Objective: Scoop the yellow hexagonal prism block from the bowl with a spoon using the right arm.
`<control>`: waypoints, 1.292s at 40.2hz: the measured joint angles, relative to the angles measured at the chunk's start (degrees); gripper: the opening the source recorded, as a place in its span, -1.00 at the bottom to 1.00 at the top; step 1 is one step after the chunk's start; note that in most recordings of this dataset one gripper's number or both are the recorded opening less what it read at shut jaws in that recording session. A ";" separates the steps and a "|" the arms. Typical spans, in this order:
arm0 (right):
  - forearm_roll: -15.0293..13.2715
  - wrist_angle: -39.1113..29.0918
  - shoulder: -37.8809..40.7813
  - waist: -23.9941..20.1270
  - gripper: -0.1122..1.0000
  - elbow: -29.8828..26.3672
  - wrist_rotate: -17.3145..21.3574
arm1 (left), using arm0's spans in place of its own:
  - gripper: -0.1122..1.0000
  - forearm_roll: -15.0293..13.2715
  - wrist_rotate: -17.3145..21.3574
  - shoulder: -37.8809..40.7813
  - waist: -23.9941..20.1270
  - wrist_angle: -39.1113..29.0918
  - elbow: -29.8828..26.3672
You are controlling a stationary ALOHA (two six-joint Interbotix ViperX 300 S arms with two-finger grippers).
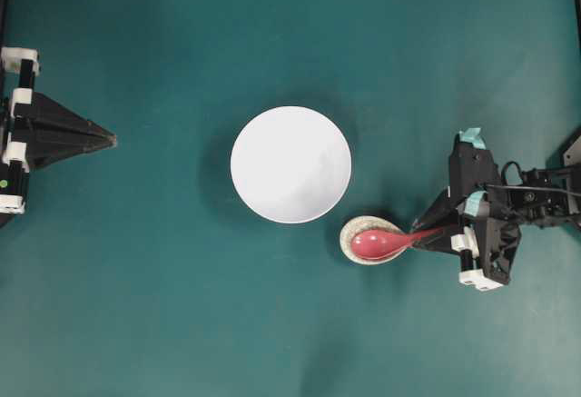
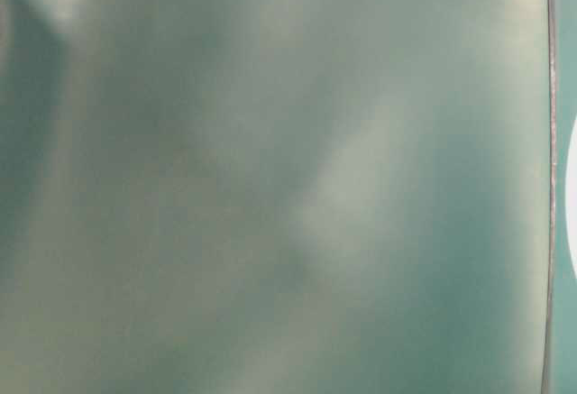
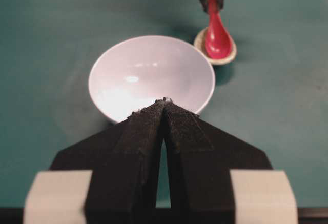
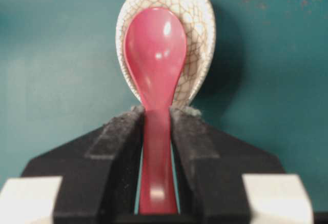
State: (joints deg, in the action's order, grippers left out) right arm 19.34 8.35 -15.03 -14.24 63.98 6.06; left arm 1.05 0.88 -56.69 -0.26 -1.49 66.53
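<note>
My right gripper is clamped on the pink-red spoon's handle, pads touching both sides, jaws only as far apart as the handle is wide. The scoop sits in the crackle-glazed off-white spoon rest, open side up; I can't tell whether it still touches the rest. The rest sits on the green table just beside the white bowl, toward my right arm. My left gripper is closed, fingertips meeting, nothing held, parked at the left edge and pointing at the bowl. The yellow hexagonal prism block isn't visible in the bowl from any view; can't locate it. The table-level view is a blur.
</note>
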 measured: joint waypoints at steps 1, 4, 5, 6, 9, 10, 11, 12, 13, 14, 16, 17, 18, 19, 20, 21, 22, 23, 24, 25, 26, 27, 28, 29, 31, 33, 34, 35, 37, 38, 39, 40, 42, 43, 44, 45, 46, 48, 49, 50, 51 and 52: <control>-0.09 0.09 0.00 0.00 -0.40 0.00 0.18 | -0.81 0.09 0.00 0.00 0.00 0.00 0.00; -0.09 0.00 0.00 0.00 -0.39 0.00 0.62 | -0.81 0.00 0.00 0.00 0.00 0.00 0.00; -0.09 -0.09 0.00 0.00 -0.38 0.00 0.70 | -0.81 0.09 0.00 0.00 0.00 0.00 0.00; -0.09 -0.09 0.00 0.00 -0.37 0.00 0.79 | -0.81 0.09 0.00 0.09 0.00 0.00 0.00; 0.00 -0.53 -0.18 0.00 -0.21 0.00 0.88 | -0.81 0.00 0.00 0.00 0.00 0.00 0.00; 0.00 -0.62 -0.35 0.00 -0.14 0.00 0.88 | -0.81 0.09 0.00 0.00 0.00 0.00 0.00; 0.00 -0.70 -0.62 0.00 -0.08 0.00 0.88 | -0.81 0.00 0.00 0.09 0.00 0.00 0.00; 0.00 -0.70 -0.79 0.00 -0.02 0.00 0.88 | -0.81 0.09 0.00 0.00 0.00 0.00 0.00; 0.00 -0.79 -1.05 0.00 0.03 0.00 0.88 | -0.81 0.09 0.00 0.09 0.09 0.00 0.00; -0.09 -0.88 -1.23 0.00 0.06 0.00 0.88 | -0.81 0.09 0.00 0.00 0.00 0.00 0.00; 0.00 -0.97 -1.76 0.00 0.13 0.00 0.88 | -0.81 0.00 0.00 0.00 0.09 0.00 0.00; -0.09 -0.97 -2.02 0.00 0.15 0.00 0.88 | -0.81 0.09 0.00 0.09 0.00 0.00 0.00; -0.09 -1.05 -2.29 0.00 0.17 -0.09 0.79 | -0.81 0.09 0.00 0.00 0.00 0.00 0.00; 0.00 -1.14 -2.55 0.00 0.17 -0.18 0.70 | -0.81 0.09 0.00 0.00 0.00 0.00 0.00; 0.00 -1.14 -2.72 0.00 0.16 -0.18 0.53 | -0.81 0.09 0.00 0.09 0.00 0.00 0.00; -0.09 -1.41 -2.99 0.09 0.16 -0.35 0.35 | -0.81 0.00 0.00 0.00 0.00 0.00 0.00; -0.26 -1.67 -3.16 0.18 0.16 -0.62 0.09 | -0.81 0.09 0.00 0.00 0.00 0.00 0.00; -0.53 -2.02 -3.25 0.35 0.16 -0.88 -0.18 | -0.81 0.00 0.00 0.09 0.00 0.00 0.00; -0.97 -2.64 -3.52 0.70 0.16 -1.32 -0.53 | -0.81 0.09 0.00 0.09 0.00 0.00 0.00; -1.32 -3.25 -3.60 1.14 0.16 -1.67 -0.70 | -0.81 0.00 0.00 0.00 0.00 0.00 0.00; -1.76 -4.22 -3.69 1.76 0.16 -2.11 -1.14 | -0.81 0.00 0.00 0.00 0.00 0.00 0.00; -2.29 -5.27 -3.69 2.46 0.16 -2.81 -1.49 | -0.81 0.09 0.00 0.00 0.00 0.00 0.00; -2.99 -6.59 -3.69 3.25 0.16 -3.60 -1.93 | -0.81 0.09 0.00 0.00 0.00 0.00 0.00; -3.52 -7.82 -3.69 3.96 0.16 -4.31 -2.37 | -0.81 0.00 0.00 0.00 0.09 0.00 0.00; -5.19 -10.99 -3.60 5.80 0.16 -6.33 -3.34 | -0.81 0.09 0.00 0.00 0.00 0.00 0.00; -6.77 -14.06 -3.25 7.38 0.16 -8.35 -4.22 | -0.81 0.00 0.00 0.00 0.00 0.00 0.00; -7.56 -15.56 -2.99 8.09 0.16 -9.40 -4.57 | -0.81 0.09 0.00 0.09 0.00 0.00 0.00; -8.35 -17.05 -2.64 8.96 0.16 -10.72 -5.01 | -0.81 0.09 0.00 0.09 0.00 0.00 0.00; -10.02 -19.86 -1.67 10.37 0.16 -13.36 -5.80 | -0.81 0.00 0.00 0.09 0.00 0.00 0.00; -10.55 -20.74 -1.41 10.81 0.16 -14.33 -6.15 | -0.81 0.00 0.00 0.09 0.00 0.00 0.00; -11.43 -21.97 -0.79 11.43 0.16 -15.73 -6.42 | -0.81 0.00 0.00 0.09 0.00 0.00 0.00; -12.30 -23.20 -0.09 12.04 0.16 -17.14 -6.94 | -0.81 0.00 0.00 0.00 0.09 0.00 0.00; -13.62 -24.96 1.14 13.01 0.16 -19.51 -7.38 | -0.81 0.09 0.00 0.00 0.00 0.00 0.00; -14.24 -25.75 1.76 13.36 0.16 -20.57 -7.47 | -0.81 0.09 0.00 0.09 0.00 0.00 0.00; -15.03 -26.63 2.72 13.80 0.16 -21.80 -7.91 | -0.81 0.09 0.00 0.00 0.00 0.00 0.00; -15.64 -27.07 3.43 14.06 0.16 -22.76 -8.26 | -0.81 0.00 0.00 0.00 0.00 0.00 0.00; -16.35 -27.77 4.39 14.41 0.16 -24.08 -8.35 | -0.81 0.09 0.00 0.09 0.09 0.00 0.00; -17.58 -28.48 5.98 14.94 0.16 -26.02 -8.44 | -0.81 0.09 0.00 0.00 0.00 0.00 0.00; -18.02 -28.74 6.68 15.21 0.16 -26.89 -8.53 | -0.81 0.09 0.00 0.00 0.00 0.00 0.00; -18.46 -29.00 7.56 15.47 0.16 -27.95 -8.53 | -0.81 0.09 0.00 0.09 0.00 0.00 0.00; -18.81 -29.18 8.26 15.64 0.16 -28.83 -8.53 | -0.81 0.00 0.00 0.00 0.09 0.00 0.00; -18.98 -29.36 9.14 15.91 0.16 -29.79 -8.53 | -0.81 0.09 0.00 0.09 0.00 0.00 0.00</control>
State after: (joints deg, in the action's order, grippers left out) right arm 0.35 -21.01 -5.89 1.67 34.19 -2.46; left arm 1.14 0.88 -56.60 -0.26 -1.49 66.53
